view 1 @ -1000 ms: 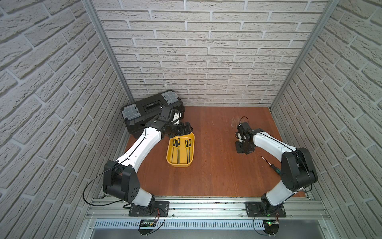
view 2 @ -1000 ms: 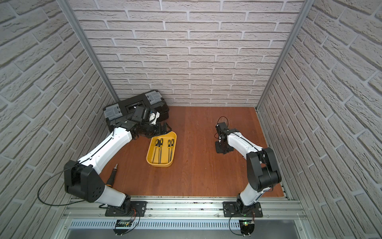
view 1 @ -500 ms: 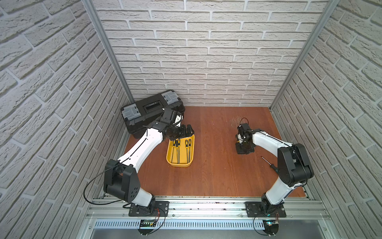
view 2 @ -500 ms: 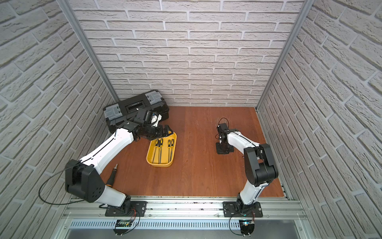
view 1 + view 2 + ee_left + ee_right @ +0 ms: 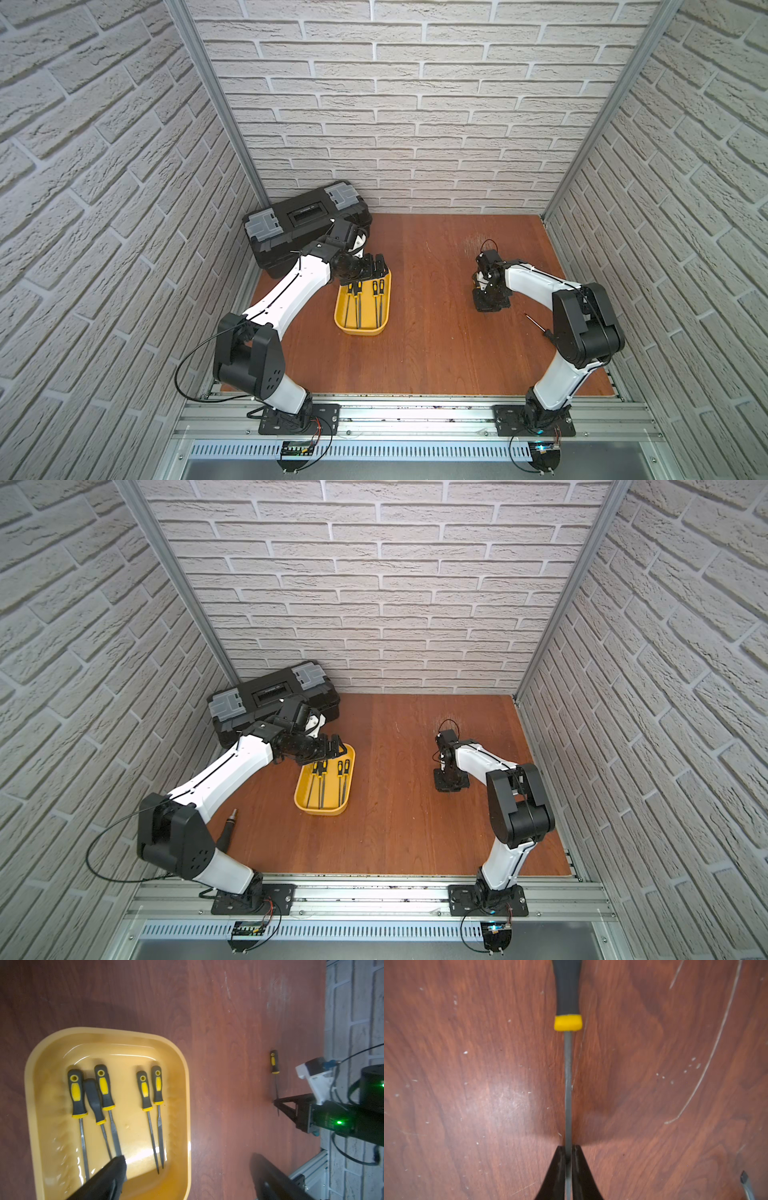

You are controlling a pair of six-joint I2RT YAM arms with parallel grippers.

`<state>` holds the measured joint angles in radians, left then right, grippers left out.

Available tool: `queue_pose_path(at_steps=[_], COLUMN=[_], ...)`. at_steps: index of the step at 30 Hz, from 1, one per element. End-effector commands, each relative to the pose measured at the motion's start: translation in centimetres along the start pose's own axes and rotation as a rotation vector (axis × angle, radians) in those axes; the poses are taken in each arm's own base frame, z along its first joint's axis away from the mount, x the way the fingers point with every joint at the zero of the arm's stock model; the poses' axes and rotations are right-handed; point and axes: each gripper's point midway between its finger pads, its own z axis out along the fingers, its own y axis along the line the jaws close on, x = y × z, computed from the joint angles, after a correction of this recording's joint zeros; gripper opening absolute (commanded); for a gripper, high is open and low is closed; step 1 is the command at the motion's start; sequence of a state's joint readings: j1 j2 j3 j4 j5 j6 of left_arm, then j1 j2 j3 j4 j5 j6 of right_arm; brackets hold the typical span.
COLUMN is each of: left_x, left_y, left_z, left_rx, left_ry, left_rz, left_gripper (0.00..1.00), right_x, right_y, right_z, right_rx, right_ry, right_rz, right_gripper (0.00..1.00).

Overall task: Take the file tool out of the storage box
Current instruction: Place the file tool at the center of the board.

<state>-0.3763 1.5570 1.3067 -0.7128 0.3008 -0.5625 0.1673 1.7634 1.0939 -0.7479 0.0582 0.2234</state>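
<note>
One black toolbox (image 5: 305, 216): behind the left pincer; no part in this job.
Left pincer (image 5: 376, 269): spread wide and empty, above the handle end of the box in both top views. In its wrist view one finger (image 5: 108, 1178) crosses the box and the other stands beyond the rim, over bare wood.
Storage box (image 5: 108, 1031): shallow yellow tray directly under the left pincer, well apart from the right one.
Five needle files (image 5: 158, 1084): flat in the box below the left pincer, handles all at one end. Three crowd together, handles touching or overlapping, and two lie as a close pair.
Right pincer (image 5: 568, 1150): low at the table, tips nearly together on either side of a blade. Whether they pinch it or merely straddle it, I cannot tell.
Sixth file (image 5: 568, 991): out of the box, on the wood, blade running between the right pincer's tips, handle pointing away from them.
Screwdriver (image 5: 745, 1181): flat tip showing on the table just beside the right pincer.
Handling: probably light and stiff. The thin steel blade looks slick and apt to swivel in a pinch.
Where to hold: across the ribbed black-and-yellow handle, near the collar. The crowded files leave little finger room, so an outermost one seems the easier pick.
</note>
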Motion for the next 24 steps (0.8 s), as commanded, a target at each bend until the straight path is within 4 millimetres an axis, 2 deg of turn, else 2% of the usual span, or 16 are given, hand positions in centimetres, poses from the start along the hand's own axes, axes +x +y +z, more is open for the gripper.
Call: queue_pose_path(at_steps=[1, 8, 11, 15, 16, 19, 21, 23, 24], left_x=[0.6, 1.1, 1.0, 0.7, 0.6, 0.6, 0.5, 0.3, 0.2], left_y=[1.5, 3.2, 4.0, 4.1, 4.1, 4.3, 4.4, 4.5, 4.6], left_z=[0.4, 1.6, 2.3, 3.6, 4.0, 4.9, 5.5, 6.2, 6.4], left_rx=[-0.092, -0.185, -0.224, -0.236, -0.241, -0.258, -0.265, -0.277, -0.287], left_ry=[0.042, 0.08, 0.087, 0.093, 0.094, 0.109, 0.114, 0.116, 0.117], left_rz=[0.02, 0.018, 0.015, 0.015, 0.017, 0.02, 0.02, 0.024, 0.024], left_gripper=[0.98, 0.97, 0.94, 0.88, 0.84, 0.81, 0.8, 0.76, 0.74], right_x=[0.0, -0.2, -0.7, -1.4, -1.5, -1.6, -1.5, -1.4, -1.3], right_y=[-0.1, -0.6, -0.4, 0.8, 1.1, 2.1, 3.0, 4.1, 4.7], right_z=[0.0, -1.2, -2.6, -5.7, -6.6, -9.0, -10.6, -12.0, -12.8], right_rx=[-0.002, 0.02, 0.01, -0.026, -0.031, -0.06, -0.103, -0.172, -0.212], right_ry=[0.007, -0.03, -0.084, -0.172, -0.194, -0.253, -0.291, -0.336, -0.363], right_rz=[-0.001, 0.011, 0.007, -0.023, -0.036, -0.062, -0.081, -0.108, -0.117], right_gripper=[0.18, 0.37, 0.51, 0.72, 0.74, 0.83, 0.86, 0.98, 1.0])
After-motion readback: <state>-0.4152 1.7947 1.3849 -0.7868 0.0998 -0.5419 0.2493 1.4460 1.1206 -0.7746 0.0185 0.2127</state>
